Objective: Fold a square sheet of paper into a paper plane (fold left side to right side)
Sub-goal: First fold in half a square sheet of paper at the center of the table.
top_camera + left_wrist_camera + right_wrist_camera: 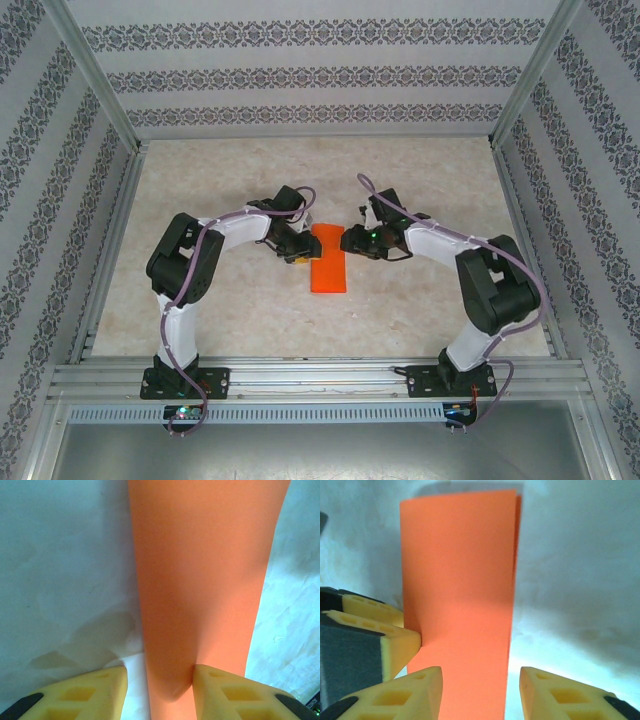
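Sitting at 2 sides of the folded square sheet of paper point(329, 265), my left gripper point(159, 671) and right gripper point(480, 671) stand spread apart, holding nothing; I think they are there to keep the fold flat.

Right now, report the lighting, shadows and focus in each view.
Top external: even light, sharp focus, the paper a saturated orange. Left wrist: a bluish cast on the table, a soft shadow left of the paper, and the yellow left hand blurred up close. Right wrist: shadow dims the upper paper and the table to its right.
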